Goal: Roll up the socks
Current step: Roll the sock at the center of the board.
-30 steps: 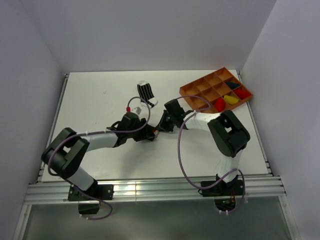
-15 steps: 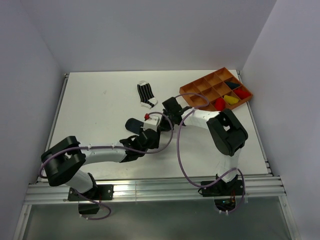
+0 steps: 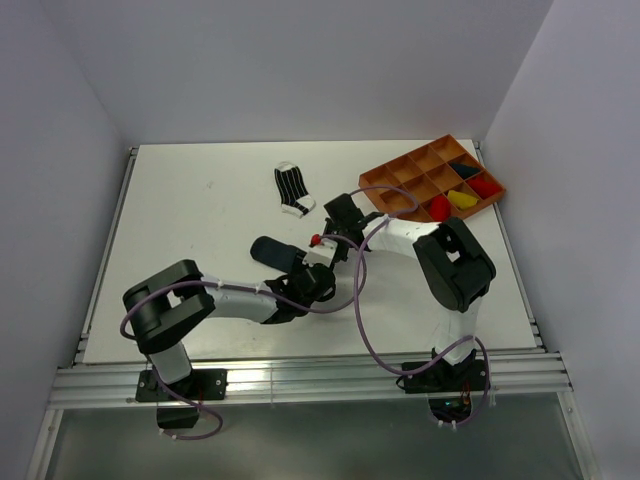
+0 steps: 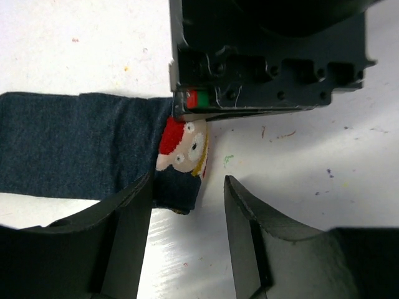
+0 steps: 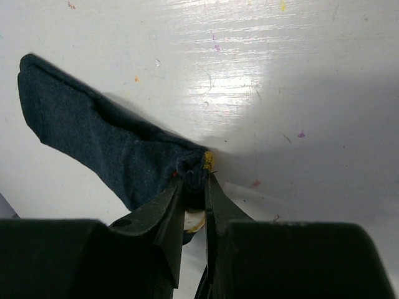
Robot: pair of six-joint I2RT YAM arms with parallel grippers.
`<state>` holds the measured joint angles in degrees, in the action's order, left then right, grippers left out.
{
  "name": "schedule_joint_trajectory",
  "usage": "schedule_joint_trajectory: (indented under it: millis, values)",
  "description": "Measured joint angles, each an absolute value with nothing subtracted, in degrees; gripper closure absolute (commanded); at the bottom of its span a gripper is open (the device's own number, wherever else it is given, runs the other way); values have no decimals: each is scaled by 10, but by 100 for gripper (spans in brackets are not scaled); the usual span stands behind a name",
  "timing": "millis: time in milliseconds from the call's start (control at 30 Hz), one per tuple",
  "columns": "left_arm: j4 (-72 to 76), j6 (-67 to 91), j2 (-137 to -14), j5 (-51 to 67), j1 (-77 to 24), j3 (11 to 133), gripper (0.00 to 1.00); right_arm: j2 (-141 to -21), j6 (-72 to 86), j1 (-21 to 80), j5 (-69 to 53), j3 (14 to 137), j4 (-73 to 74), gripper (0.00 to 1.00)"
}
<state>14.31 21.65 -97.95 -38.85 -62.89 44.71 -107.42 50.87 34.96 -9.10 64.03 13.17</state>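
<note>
Right gripper (image 5: 193,182) pinches the cuff (image 4: 181,159) end of the dark navy sock (image 5: 93,134), which lies flat on the table (image 5: 293,68) near its middle. Left gripper (image 4: 187,185) stands spread astride that cuff; you should seat both layers fully before closing, so the roll starts tight.

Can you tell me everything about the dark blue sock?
The dark blue sock looks like soft knit fabric. It lies flat and stretched out on the white table. Its cuff end shows a little cartoon face with a red hat. The right pincer is shut on that end. The left pincer stands open around the cuff's edge.
</note>
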Motion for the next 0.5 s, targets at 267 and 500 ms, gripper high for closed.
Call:
schedule_joint_trajectory:
  millis: [267, 500]
  values:
    - [137, 214, -1036, -410, -629, 475, 49, -1075, 508, 350, -93, 642, 134, 100]
    - [108, 222, -1062, -433, -629, 510, 66, -1075, 504, 348, -93, 642, 134, 100]
